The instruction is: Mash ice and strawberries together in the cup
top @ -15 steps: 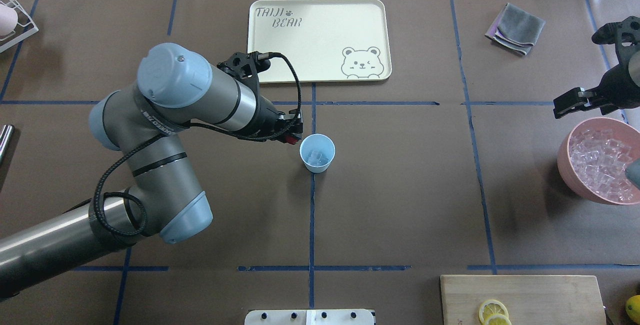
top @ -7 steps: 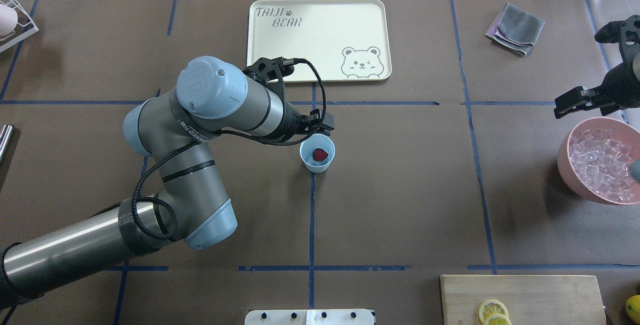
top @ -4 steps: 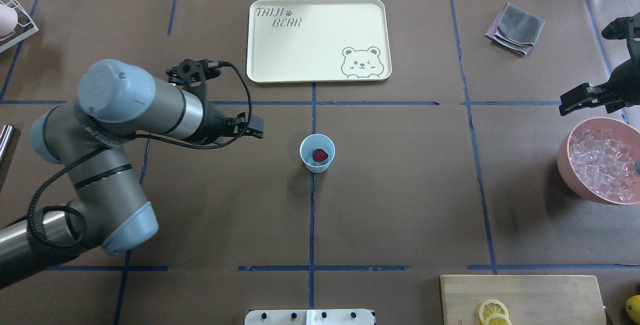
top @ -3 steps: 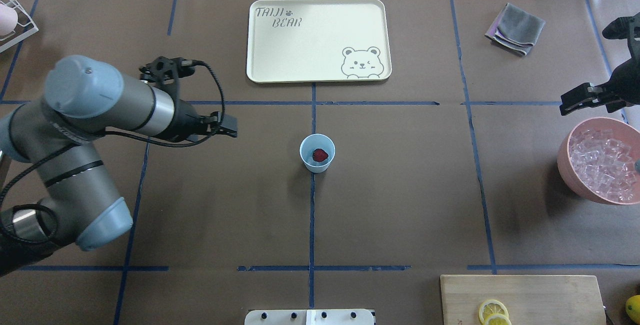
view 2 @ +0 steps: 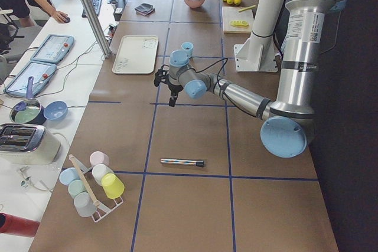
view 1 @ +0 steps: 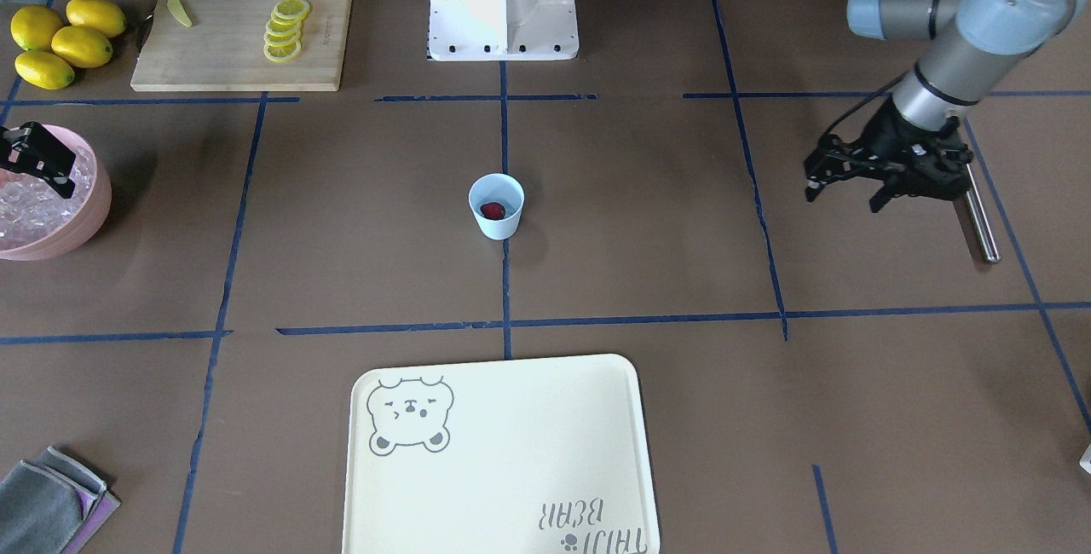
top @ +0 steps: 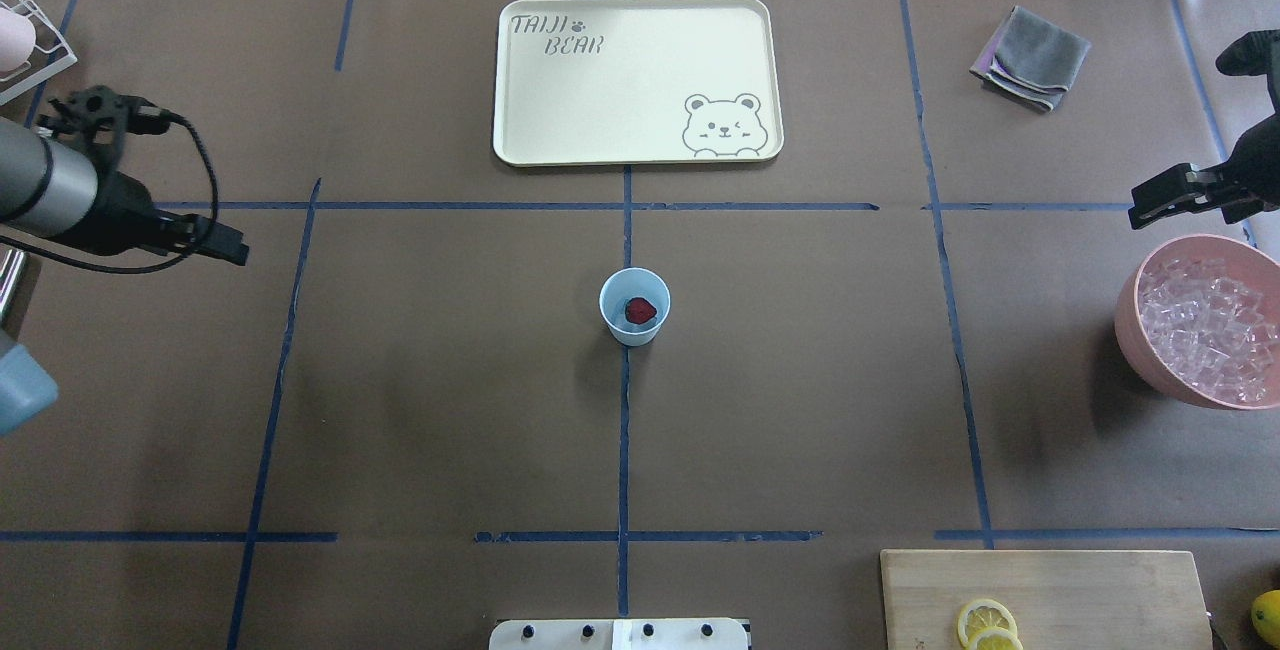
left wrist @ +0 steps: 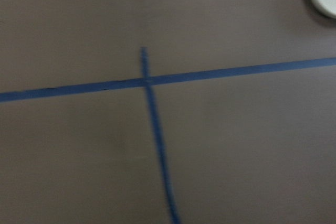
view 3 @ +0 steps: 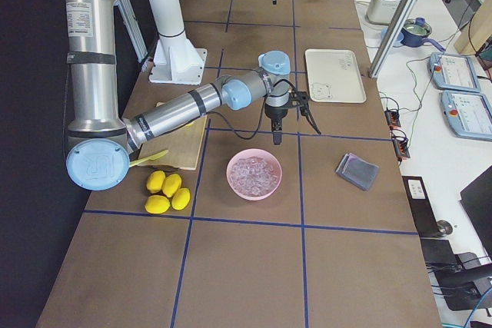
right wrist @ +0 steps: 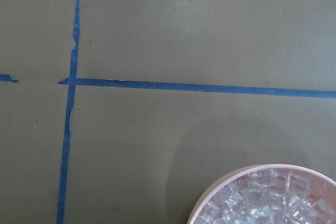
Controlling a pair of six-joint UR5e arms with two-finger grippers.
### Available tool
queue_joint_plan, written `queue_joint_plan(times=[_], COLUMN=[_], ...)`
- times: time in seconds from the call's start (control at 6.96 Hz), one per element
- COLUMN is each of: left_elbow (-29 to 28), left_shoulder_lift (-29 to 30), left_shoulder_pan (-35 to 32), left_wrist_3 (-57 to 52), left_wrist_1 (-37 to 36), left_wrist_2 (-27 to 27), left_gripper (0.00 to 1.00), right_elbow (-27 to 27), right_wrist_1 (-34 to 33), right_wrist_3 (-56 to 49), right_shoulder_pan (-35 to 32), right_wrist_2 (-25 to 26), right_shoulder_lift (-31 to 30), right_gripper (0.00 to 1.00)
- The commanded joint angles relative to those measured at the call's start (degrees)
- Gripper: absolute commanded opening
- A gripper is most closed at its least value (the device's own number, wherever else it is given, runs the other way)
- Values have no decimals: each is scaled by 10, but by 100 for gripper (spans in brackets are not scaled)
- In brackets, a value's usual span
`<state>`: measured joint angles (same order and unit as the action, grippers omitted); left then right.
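Nearest you lies one cream plastic tray [view 1: 511, 469], printed "TAIJI BEAR" with a bear face, and one folded grey cloth [view 1: 43, 507] off at the corner. Past it, mid-table, the single pale blue plastic cup [view 1: 496, 228] stands upright with one glossy red strawberry [view 1: 492, 210] inside. The left gripper [top: 232, 252] hangs well apart from it. The right gripper [top: 1145, 215] hangs near the rim of the one pink bowl [view 1: 89, 213], which is heaped with clear ice cubes [view 1: 21, 209], too many to count. Both grippers' fingers stand wide open. Farthest are one wooden board [view 1: 222, 51] and four whole yellow lemons [view 1: 81, 45].
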<state>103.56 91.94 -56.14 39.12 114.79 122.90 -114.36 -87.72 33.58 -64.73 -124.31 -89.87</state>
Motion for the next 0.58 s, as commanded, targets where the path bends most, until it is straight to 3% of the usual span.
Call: queue_joint_plan(times=[0.0,0.14,0.43], left_elbow=[-90,-129,-195], left_shoulder_lift=[-25,-17,-5], left_shoulder_pan=[-117,-158,-166], left_wrist_3=[-169,-242,-247], left_wrist_1=[-22,-58,-86], left_wrist_2=[47,55,59], left_gripper=[98,98,98], right_elbow=[11,17,19], right_wrist_1=[0,0,0], right_wrist_3=[-36,-46,-46], right_shoulder_pan=[-32,-36,-36], right_wrist_2=[-36,-36,-36], right_shoulder_lift=[-7,-7,-8], right_gripper=[100,100,100])
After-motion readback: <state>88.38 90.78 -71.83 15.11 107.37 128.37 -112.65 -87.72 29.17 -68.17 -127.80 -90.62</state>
